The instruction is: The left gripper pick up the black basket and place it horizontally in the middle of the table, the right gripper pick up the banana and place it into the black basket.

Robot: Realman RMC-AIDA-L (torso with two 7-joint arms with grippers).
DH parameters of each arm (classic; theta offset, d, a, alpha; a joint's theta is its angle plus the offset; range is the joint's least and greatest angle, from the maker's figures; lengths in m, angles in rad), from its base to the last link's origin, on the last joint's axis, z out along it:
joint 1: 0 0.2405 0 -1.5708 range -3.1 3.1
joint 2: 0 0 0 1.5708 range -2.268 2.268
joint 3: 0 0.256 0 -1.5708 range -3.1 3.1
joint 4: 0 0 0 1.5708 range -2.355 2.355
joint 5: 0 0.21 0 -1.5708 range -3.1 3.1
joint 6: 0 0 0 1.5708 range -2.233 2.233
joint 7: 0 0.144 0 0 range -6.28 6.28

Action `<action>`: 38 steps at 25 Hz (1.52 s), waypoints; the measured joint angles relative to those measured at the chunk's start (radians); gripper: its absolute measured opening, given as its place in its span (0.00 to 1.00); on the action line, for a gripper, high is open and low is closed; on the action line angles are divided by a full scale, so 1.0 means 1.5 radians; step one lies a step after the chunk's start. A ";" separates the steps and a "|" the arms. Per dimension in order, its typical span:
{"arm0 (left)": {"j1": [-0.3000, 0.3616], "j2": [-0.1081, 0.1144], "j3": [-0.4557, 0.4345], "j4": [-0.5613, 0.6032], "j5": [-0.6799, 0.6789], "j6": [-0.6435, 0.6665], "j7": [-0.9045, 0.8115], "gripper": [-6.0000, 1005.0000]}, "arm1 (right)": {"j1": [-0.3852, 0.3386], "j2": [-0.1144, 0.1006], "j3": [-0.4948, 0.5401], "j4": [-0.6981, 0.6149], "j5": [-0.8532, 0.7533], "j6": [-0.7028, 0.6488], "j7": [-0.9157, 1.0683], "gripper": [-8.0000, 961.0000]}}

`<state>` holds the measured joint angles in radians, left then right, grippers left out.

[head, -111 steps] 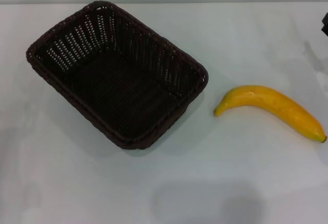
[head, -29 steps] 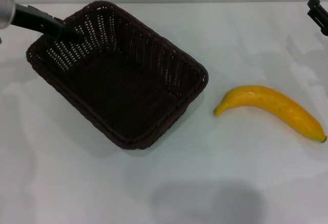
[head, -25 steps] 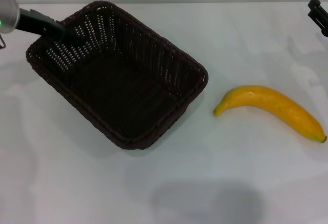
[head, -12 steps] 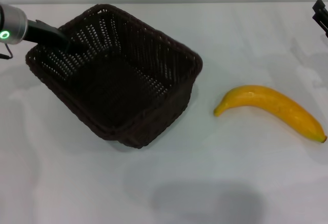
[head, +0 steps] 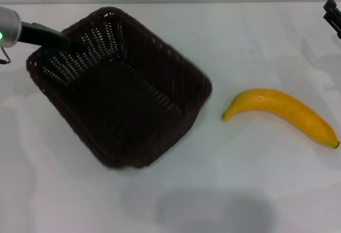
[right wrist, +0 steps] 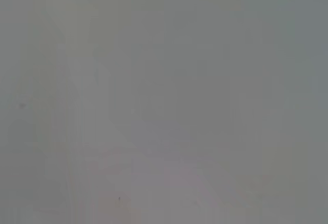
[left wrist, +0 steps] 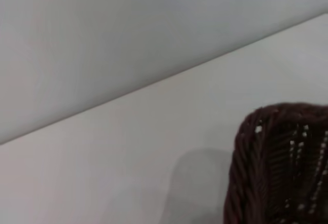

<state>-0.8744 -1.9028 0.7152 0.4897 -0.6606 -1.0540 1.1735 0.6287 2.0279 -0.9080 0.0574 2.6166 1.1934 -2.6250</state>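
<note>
Left end effector [head: 66, 40]: we see it clamped on the far-left rim of the black basket [head: 122, 91].
Basket: left of centre on the tabletop [head: 176, 201], skewed.
Banana [head: 285, 113]: on the tabletop, right of the basket, apart.
Right end effector [head: 333, 15]: far-right edge; we cannot tell its state.

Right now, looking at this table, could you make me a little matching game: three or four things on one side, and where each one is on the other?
Things:
1. black basket
2. banana
3. left end effector
4. right end effector

Places:
A. far right edge, away from everything
B. lying on the table, right of the basket
C. at the basket's far left rim
D. left half of the table, set at an angle

Pairs: 1-D, 2-B, 3-C, 4-A
</note>
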 joint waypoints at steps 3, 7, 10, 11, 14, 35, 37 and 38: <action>0.016 -0.003 0.000 0.040 -0.022 -0.033 0.000 0.43 | 0.001 0.000 0.000 0.001 0.000 0.000 0.000 0.91; 0.020 -0.002 -0.001 0.048 -0.032 -0.055 -0.006 0.35 | 0.000 0.000 0.000 0.001 0.001 0.001 0.000 0.91; 0.026 0.001 0.000 0.045 -0.030 -0.064 -0.032 0.32 | -0.003 0.000 0.000 -0.001 0.001 0.003 0.007 0.91; 0.029 0.002 0.000 0.045 -0.030 -0.071 -0.041 0.31 | -0.003 0.000 0.000 -0.001 0.001 0.003 0.011 0.91; 0.037 0.008 -0.003 0.049 -0.044 -0.092 -0.061 0.30 | -0.004 0.000 0.000 -0.002 -0.002 0.003 0.023 0.91; 0.230 0.032 -0.113 0.035 -0.398 -0.172 -0.138 0.23 | -0.011 0.000 0.000 -0.004 0.000 0.000 0.020 0.91; 0.236 0.020 -0.147 0.015 -0.400 -0.172 -0.138 0.23 | -0.011 0.000 0.000 -0.005 0.001 0.000 0.020 0.91; 0.238 0.013 -0.162 0.004 -0.400 -0.172 -0.137 0.23 | -0.011 0.000 0.000 -0.005 0.001 0.000 0.020 0.91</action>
<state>-0.5178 -1.8828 0.4723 0.4955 -1.2602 -1.3120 0.9687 0.6117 2.0279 -0.9081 0.0504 2.6178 1.1927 -2.5950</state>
